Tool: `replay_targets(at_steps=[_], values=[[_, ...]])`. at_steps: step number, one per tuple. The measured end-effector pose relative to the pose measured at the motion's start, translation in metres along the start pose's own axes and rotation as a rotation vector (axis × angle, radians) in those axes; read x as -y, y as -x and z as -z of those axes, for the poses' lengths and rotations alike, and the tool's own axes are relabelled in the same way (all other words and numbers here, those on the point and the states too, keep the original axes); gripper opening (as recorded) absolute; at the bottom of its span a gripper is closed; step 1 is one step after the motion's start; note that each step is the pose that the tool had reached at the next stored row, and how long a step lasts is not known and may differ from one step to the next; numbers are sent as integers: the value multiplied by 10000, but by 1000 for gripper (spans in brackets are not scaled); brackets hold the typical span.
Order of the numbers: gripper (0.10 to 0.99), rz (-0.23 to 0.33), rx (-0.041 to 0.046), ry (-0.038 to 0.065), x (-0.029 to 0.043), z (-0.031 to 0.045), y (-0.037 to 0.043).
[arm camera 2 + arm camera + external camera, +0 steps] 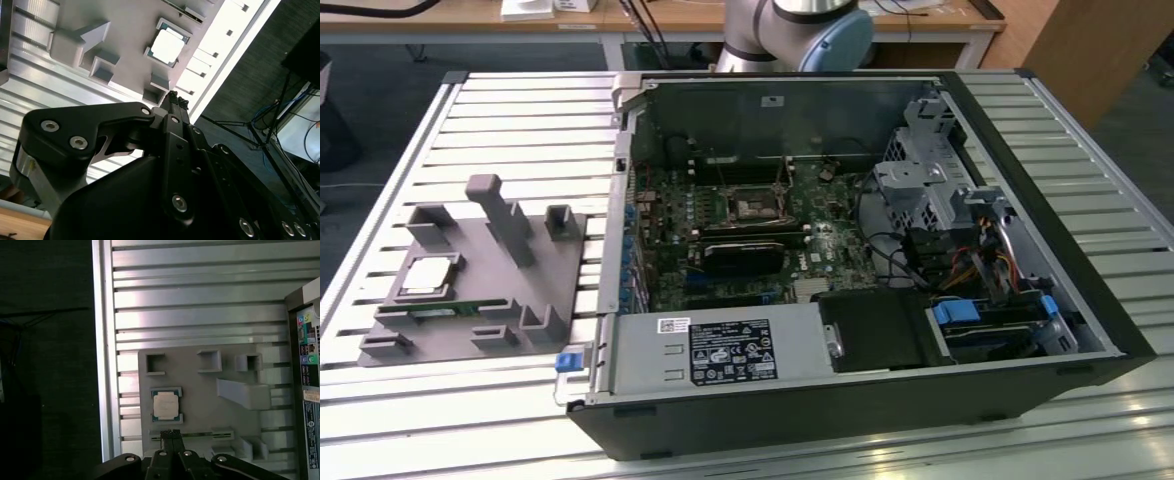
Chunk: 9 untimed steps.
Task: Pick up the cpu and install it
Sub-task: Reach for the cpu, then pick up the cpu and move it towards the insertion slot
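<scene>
Under me spreads a table (pixel 480 120) of ribbed silver metal slats, and light glares white off its edge in the second wrist view. Past that edge I see dark grey floor (pixel 45 365), with thin black and blue cables (pixel 280 115) over it. Behind the table runs a wooden desk (pixel 440 18) on white legs, and a wooden panel (pixel 1081 50) rises at the exterior view's right

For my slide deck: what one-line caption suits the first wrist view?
Gripper, jaws shut, hangs over the grey holder tray near the cpu, which lies in its pocket.
</scene>
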<state>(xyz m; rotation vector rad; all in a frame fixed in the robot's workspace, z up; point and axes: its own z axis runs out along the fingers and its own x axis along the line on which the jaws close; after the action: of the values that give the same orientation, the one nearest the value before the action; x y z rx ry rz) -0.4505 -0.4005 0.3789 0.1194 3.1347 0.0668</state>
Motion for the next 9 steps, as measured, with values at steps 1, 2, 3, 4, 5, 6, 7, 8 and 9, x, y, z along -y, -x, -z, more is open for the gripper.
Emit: replay_targets(at_steps=[1,2,3,4,5,6,7,8,9], values=[[106,0,1,1,1,-2,-4],[106,1,0,0,2,-2,-6],[106,0,0,0,2,-2,-6],[106,0,-1,-1,2,-3,-6],[106,0,0,-1,2,-6,-7],[106,0,0,-1,2,-10,-7],[106,-1,0,-2,3,-13,-8],[106,-1,0,-2,3,-16,-8],[106,-1,-1,-2,3,-19,-7]])
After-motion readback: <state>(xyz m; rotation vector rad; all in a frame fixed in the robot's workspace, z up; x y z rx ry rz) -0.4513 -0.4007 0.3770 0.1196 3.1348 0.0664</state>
